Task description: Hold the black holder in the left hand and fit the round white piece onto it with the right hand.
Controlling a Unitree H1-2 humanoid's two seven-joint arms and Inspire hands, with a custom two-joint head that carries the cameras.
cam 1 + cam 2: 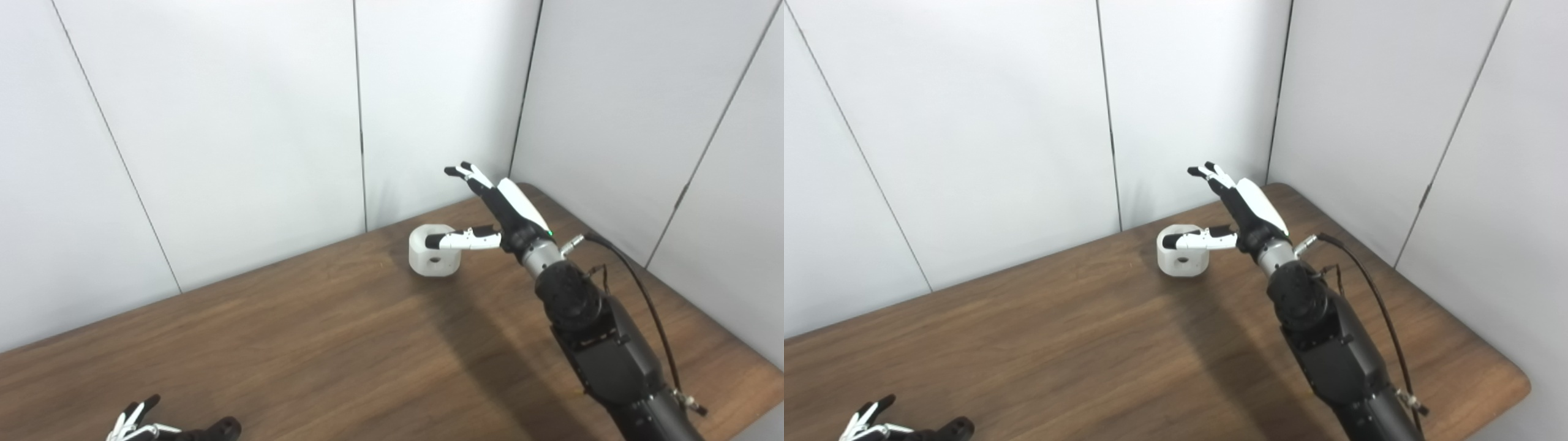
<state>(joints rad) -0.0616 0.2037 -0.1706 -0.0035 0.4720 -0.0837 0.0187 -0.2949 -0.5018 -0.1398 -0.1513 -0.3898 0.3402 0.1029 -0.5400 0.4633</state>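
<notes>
Left eye view: right robot hand (490, 211) at the round white plastic piece (433, 257).
Fingers spread, thumb over the piece's top, gripping nothing, far on the brown wooden surface (306, 343). Left robot hand (138, 424) is cut off at the bottom edge; its grip is unclear.

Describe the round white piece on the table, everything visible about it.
The round white piece is a short, chunky ring of matte white plastic-looking material, with faceted outer sides, a hollow centre open at the top, and a small round hole in its front wall. It sits upright on the brown wooden table, near the far edge by the wall. The right robot hand is open, its thumb reaching over the piece's rim; whether it touches is unclear.
</notes>
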